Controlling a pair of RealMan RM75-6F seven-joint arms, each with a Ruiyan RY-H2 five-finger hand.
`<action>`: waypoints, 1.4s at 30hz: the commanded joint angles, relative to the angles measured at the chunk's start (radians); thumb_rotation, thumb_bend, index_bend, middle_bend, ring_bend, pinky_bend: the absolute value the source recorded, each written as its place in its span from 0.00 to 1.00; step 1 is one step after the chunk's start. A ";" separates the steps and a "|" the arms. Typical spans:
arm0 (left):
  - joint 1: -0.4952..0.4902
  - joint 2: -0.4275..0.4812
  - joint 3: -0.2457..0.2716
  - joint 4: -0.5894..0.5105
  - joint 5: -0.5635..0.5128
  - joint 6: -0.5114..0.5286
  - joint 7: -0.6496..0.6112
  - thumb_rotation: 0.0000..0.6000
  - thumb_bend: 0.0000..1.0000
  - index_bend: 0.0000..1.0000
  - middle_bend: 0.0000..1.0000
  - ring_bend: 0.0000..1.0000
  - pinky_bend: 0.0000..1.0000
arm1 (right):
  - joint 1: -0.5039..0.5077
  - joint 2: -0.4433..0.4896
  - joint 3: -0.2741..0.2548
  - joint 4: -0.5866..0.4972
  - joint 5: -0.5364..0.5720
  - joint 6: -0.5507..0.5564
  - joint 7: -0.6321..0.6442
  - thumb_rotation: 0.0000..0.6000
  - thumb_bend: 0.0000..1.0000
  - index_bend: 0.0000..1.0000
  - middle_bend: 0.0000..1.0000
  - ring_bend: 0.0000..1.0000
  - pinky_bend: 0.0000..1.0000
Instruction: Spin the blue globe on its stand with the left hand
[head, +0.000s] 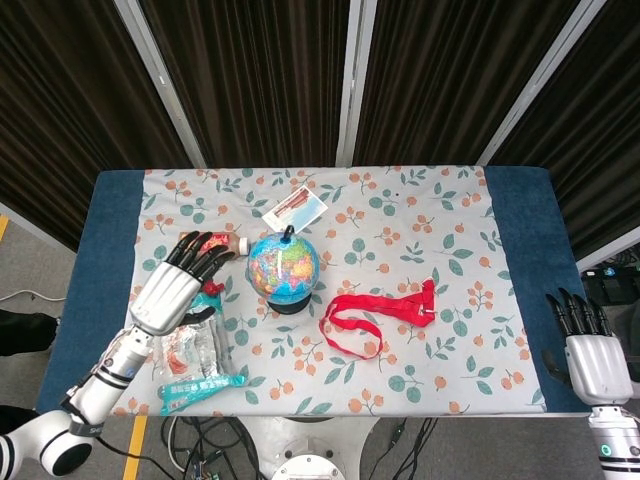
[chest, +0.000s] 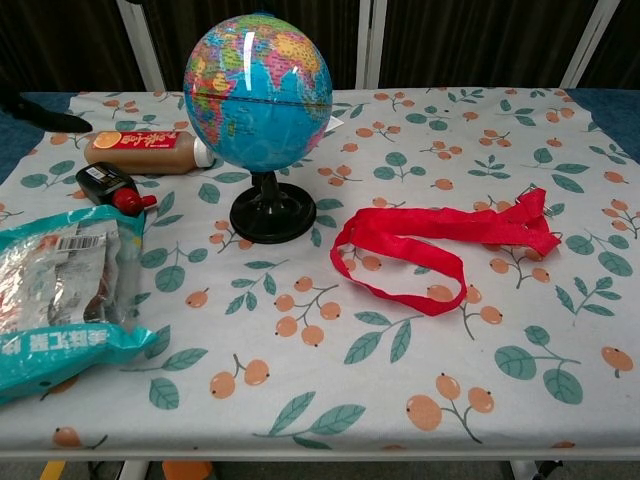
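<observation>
Apparently I had my left hand (head: 178, 285) hanging clear of the blue globe (head: 283, 265), off toward the left edge of the tabletop (head: 400, 215), with its dark fingers (head: 200, 255) spread and nothing between them. From the head view the fingertips lay above the brown bottle (chest: 140, 148) and the black device with the red tip (chest: 112, 186), well apart from the globe's surface. The globe stood upright on its black stand (chest: 272, 212), a little left of the table's middle, with the white card (head: 295, 209) just behind it toward the far edge.

I could not tell from a single moment whether the ball was turning; the changed map print in the chest view showed me that it had turned far round. My judgement was that with no contact on the globe the job either stood at a finished stroke or wanted another: I would have had to bring the fingers to the near-left side of the ball and brush across it.

My right hand (head: 590, 350) sat at the near right corner, just off the tabletop, fingers straight and slightly apart, holding nothing. The red ribbon (chest: 440, 245) lay looped to the right of the stand, and the teal snack packet (chest: 60, 300) sat near the left front edge.
</observation>
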 joint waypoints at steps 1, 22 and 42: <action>-0.002 0.005 -0.005 -0.009 0.019 0.008 -0.002 1.00 0.12 0.14 0.16 0.00 0.08 | 0.000 0.000 0.001 -0.002 -0.001 0.002 -0.001 1.00 0.26 0.00 0.00 0.00 0.00; -0.156 -0.105 -0.038 0.035 0.032 -0.154 0.004 1.00 0.12 0.12 0.12 0.00 0.08 | -0.002 0.003 0.003 0.033 0.010 -0.002 0.048 1.00 0.26 0.00 0.00 0.00 0.00; -0.070 -0.025 0.020 0.008 -0.003 -0.069 0.013 1.00 0.12 0.12 0.15 0.00 0.08 | 0.002 0.002 0.003 0.016 -0.001 0.002 0.024 1.00 0.26 0.00 0.00 0.00 0.00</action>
